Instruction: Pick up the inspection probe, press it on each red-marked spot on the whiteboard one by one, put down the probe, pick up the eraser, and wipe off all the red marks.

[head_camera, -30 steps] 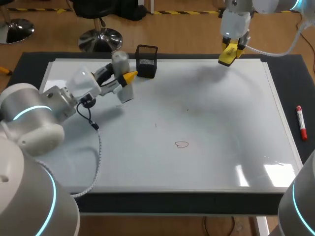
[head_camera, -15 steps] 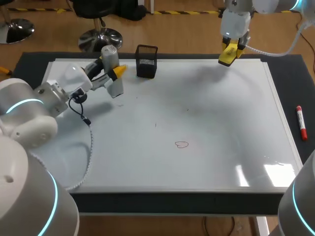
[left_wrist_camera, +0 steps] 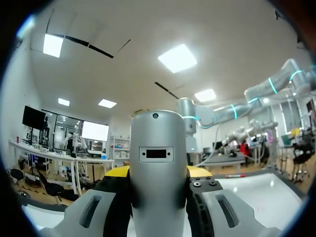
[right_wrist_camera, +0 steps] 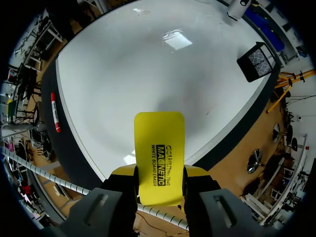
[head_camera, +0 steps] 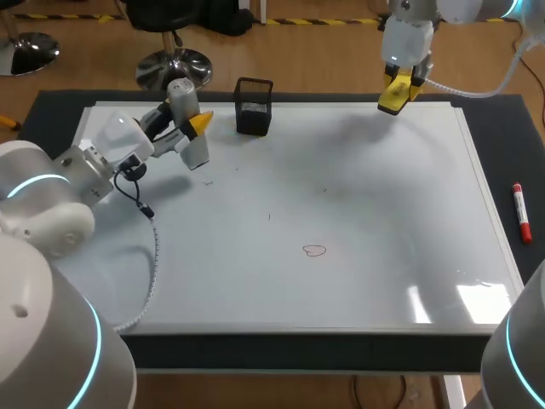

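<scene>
Moving back toward its own side, the left gripper (head_camera: 196, 128) is now sitting further from the black basket (head_camera: 254, 106) than it was a second ago, and the right gripper (right_wrist_camera: 159, 180) is staying just where it was. The left gripper is squeezing the silver probe (head_camera: 181, 92) between its two yellow tips, one on each side. The probe is standing nearly straight up, leaning a little, over the far left part of the whiteboard (head_camera: 358, 187). Its low end is hanging clear above the board and is not touching it. The basket is standing on the far edge of the board, near the probe but apart from it. The right gripper is hanging over the far right edge of the board and is pinching the yellow eraser (right_wrist_camera: 159, 143) from both sides. One small loop mark (head_camera: 314, 250) is showing near the middle of the board, well apart from both grippers. A red marker (head_camera: 520, 213) is lying on the dark table (head_camera: 502, 111), just beside the board's right edge.
</scene>
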`<state>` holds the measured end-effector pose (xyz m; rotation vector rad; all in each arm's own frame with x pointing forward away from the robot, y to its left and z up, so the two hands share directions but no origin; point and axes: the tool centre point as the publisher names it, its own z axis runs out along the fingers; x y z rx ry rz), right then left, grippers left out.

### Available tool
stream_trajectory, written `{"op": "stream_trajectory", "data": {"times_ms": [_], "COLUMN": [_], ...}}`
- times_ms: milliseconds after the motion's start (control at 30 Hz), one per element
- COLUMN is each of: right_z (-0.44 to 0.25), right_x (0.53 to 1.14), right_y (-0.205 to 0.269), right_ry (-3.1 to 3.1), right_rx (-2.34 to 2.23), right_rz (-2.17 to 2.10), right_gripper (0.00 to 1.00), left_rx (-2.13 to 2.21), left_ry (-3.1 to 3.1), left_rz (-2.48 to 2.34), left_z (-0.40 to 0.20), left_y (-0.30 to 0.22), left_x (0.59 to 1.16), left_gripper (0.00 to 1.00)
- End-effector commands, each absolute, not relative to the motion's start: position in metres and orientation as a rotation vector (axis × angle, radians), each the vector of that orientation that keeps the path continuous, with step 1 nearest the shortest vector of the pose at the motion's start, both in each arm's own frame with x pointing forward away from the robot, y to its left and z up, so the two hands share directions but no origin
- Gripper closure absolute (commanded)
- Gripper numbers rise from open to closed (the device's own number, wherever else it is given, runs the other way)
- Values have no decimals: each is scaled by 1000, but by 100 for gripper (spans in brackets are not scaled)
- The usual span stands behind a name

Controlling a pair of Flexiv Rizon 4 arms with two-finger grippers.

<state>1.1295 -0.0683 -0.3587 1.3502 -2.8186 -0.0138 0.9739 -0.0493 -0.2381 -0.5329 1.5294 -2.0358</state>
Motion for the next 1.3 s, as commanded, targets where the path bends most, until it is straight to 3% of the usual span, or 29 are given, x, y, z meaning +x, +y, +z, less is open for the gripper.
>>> {"op": "stream_trajectory", "data": {"times_ms": [33, 400, 667, 1300], "right_z": [-357, -357, -358, -355], "right_x": [1131, 1131, 1105, 984], "right_y": [-69, -69, -43, 58], "right_ry": [-2813, -2813, -2745, -2645], "right_rx": [1351, 1351, 1500, 1877], "right_rz": [-9, -9, 27, -5], "right_gripper": [100, 100, 100, 100], "left_rx": [-533, -533, -533, -533], "left_ry": [1527, 1527, 1527, 1527], "left_rz": [-2036, -2036, -2036, -2036], "left_z": [-238, -238, -238, -238], "left_y": [-50, -50, -50, -50], "left_x": [975, 975, 975, 975], "left_gripper": [100, 100, 100, 100]}}
